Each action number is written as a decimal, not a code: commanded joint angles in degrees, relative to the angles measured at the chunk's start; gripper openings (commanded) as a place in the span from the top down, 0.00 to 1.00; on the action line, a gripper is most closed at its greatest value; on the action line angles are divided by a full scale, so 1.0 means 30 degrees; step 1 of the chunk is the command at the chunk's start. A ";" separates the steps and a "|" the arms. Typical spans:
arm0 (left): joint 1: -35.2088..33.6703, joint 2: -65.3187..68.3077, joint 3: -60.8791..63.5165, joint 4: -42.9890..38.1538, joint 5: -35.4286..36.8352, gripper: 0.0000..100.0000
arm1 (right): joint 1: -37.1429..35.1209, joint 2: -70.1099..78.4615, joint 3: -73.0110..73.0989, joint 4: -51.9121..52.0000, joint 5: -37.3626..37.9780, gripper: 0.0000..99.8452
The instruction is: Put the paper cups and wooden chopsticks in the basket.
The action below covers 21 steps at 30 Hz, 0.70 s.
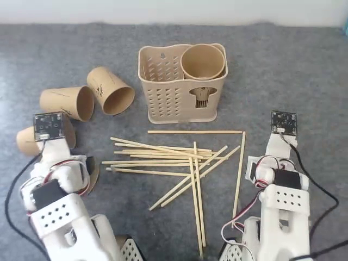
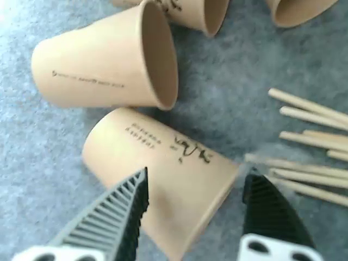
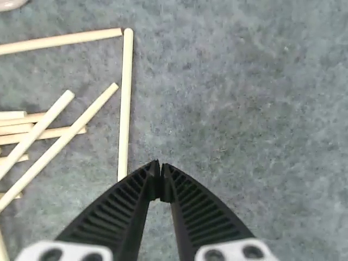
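Cups [image 1: 111, 89] lie tipped on the grey carpet [image 1: 283, 70] by the left arm, so we read the approach as sideways across a cup's wall, not down over a rim. Left gripper [image 2: 198, 179] is spread wide, one jaw on each side of the nearest paper cup [image 2: 163, 163], not yet squeezing it as far as we can judge. Right gripper [image 3: 160, 166] is clenched on nothing, tips low over the carpet just beside a single chopstick [image 3: 126, 98]; we take it as parked. Loose chopsticks [image 1: 179, 160] sprawl crossed in front of the basket [image 1: 163, 98]. It holds one upright cup [image 1: 203, 61] at one end, leaving the other end free. Dark print runs along the cup walls; we leave it unread.
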 commanded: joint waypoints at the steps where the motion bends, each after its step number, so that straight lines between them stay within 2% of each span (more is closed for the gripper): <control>1: -0.0410 -0.0381 -0.0864 0.0176 -0.1788 0.74 | 0.0103 -0.0454 -0.0147 -0.0425 -0.0264 0.99; 5: -0.0322 -0.0381 -0.0015 -0.0733 -0.2901 0.74 | 0.0103 -0.0454 -0.0147 -0.0396 -0.0264 0.99; 10: -0.0410 -0.0352 0.3121 -0.5421 -0.3077 0.74 | 0.0103 -0.0454 -0.0147 -0.0396 -0.0234 0.99; 14: -0.0410 -0.0352 0.4703 -0.7121 -0.3018 0.74 | 0.0103 -0.0454 -0.0147 -0.0396 -0.0234 0.99; 16: -0.0352 -0.0352 0.4791 -0.7209 -0.2960 0.77 | 0.0103 -0.0454 -0.0147 -0.0396 -0.0234 0.99; 21: -0.0322 -0.0352 0.3971 -0.7121 -0.2930 0.97 | 0.0103 -0.0454 -0.0147 -0.0396 -0.0205 0.99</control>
